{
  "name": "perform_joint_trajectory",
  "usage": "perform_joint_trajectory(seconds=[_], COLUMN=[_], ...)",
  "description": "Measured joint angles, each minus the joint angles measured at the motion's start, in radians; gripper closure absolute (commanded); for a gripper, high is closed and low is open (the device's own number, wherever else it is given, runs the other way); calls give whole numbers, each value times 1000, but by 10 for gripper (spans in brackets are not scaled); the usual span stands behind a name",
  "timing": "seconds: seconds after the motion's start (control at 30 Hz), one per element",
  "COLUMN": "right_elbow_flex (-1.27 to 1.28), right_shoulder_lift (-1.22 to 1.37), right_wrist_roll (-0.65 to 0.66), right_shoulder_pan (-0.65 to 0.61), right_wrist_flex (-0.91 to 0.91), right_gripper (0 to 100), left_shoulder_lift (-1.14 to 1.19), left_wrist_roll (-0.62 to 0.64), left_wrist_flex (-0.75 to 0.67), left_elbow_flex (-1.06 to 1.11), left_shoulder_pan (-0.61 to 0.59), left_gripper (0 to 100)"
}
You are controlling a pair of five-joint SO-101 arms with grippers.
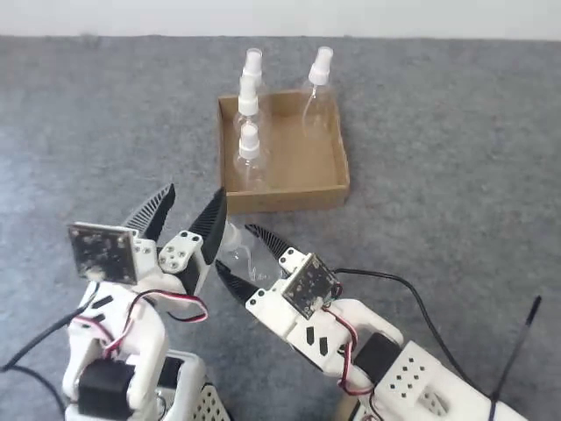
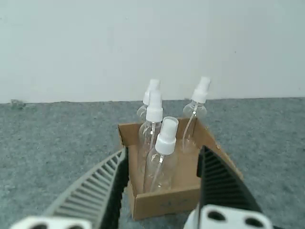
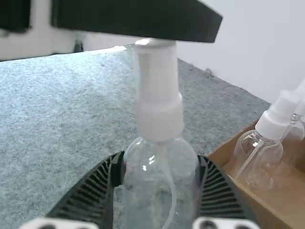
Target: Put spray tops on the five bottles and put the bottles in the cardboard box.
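Cardboard box point(image 1: 285, 200) sat toward the table's far edge, about the middle, with four capped bottles point(image 1: 249, 151) already standing inside. Right gripper point(image 1: 232, 247) was clamped on the fifth bottle point(image 3: 157, 176) near the middle of the table. The box lay straight ahead of it, so I'd guess a forward carry. Left gripper point(image 1: 196, 189) hung partly open beside it, one finger just over the spray top point(image 3: 157, 109), which looked seated.

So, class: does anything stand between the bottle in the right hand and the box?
Nothing lies on the carpet between the bottle and the box. The open left hand hangs close by its spray top, though, and could hinder a lift. Four bottles already stand in the box; its near right part is free.
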Motion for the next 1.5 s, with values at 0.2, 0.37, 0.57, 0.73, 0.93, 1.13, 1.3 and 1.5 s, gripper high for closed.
perform_joint_trajectory(seconds=[0.2,0.37,0.57,0.73,0.93,1.13,1.3,1.5], right_elbow_flex=[2,2,0,-2,-2,-2,-2,-2], right_shoulder_lift=[0,0,-2,-2,-2,-2,-2,-2], right_wrist_roll=[0,0,0,0,0,0,0,0], right_shoulder_pan=[0,0,0,-3,-3,-3,-3,-3], right_wrist_flex=[0,0,0,-3,-3,-3,-3,-3], right_gripper=[897,897,897,897,897,897,897,897], left_shoulder_lift=[0,0,0,0,2,2,2,2], left_wrist_roll=[-5,-5,-5,-9,-9,-9,-9,-11], left_wrist_flex=[8,-2,2,2,3,9,15,25], left_elbow_flex=[-2,-2,-31,-48,-77,-80,-86,-167], left_shoulder_pan=[-3,-3,-3,-2,-2,-2,-2,-2], left_gripper=[783,783,783,783,783,778,778,739])
